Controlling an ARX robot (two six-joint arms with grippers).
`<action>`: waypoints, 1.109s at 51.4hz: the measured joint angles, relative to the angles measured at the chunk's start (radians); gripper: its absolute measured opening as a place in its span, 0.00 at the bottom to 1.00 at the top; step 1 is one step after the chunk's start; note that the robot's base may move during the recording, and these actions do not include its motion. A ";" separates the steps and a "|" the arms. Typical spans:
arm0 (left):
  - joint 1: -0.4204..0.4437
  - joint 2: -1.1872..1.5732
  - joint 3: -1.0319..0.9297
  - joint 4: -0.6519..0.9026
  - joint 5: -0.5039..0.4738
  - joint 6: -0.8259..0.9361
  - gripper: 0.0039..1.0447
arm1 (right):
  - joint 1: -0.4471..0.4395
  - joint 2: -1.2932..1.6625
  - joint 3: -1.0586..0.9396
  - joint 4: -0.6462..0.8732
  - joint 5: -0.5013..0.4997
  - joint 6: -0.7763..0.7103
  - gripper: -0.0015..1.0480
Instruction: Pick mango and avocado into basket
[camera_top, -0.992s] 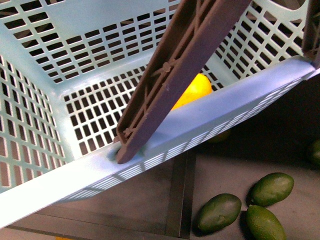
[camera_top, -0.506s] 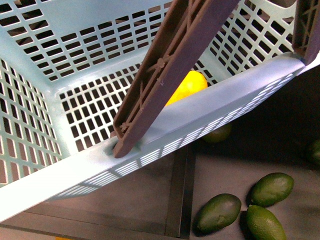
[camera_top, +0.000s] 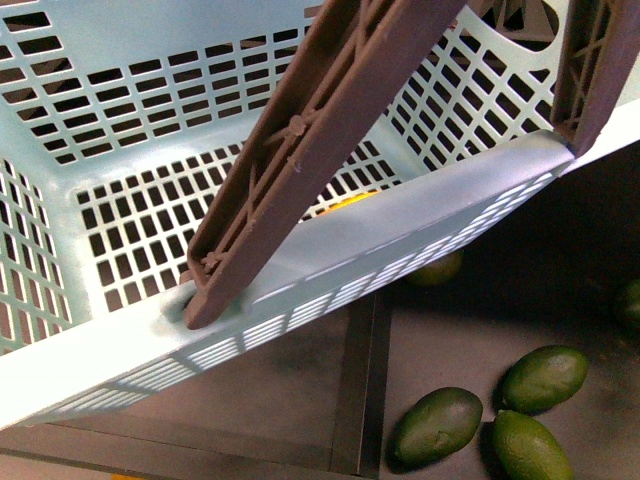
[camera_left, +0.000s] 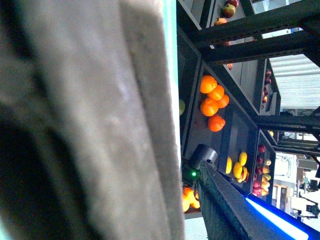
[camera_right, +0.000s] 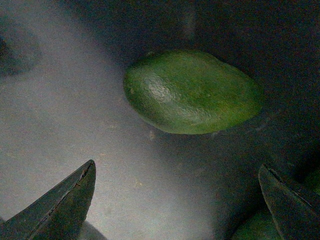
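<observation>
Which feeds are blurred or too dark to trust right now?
Front view: sharp, unevenly lit, crowded by the light aqua slotted plastic basket and its brown-grey handle. Left wrist view: a blurred grey-brown surface fills over half. Right wrist view: dim, but the dark green egg-shaped avocado reads clearly.

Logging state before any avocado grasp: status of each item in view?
Basket: tilted, handle raised.
Mango: inside basket, mostly hidden behind rim.
Avocados: lying on shelf, outside basket.
Right tool: open, above one avocado, not touching.
Left tool: cannot tell.
</observation>
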 joint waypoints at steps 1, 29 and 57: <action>0.000 0.000 0.000 0.000 0.000 0.000 0.27 | 0.002 0.009 0.008 -0.001 0.000 -0.018 0.92; 0.000 0.000 0.000 0.000 0.005 0.000 0.27 | 0.035 0.179 0.222 -0.056 0.016 -0.183 0.92; 0.000 0.000 0.000 0.000 0.005 0.000 0.27 | 0.089 0.273 0.338 -0.091 -0.011 -0.171 0.92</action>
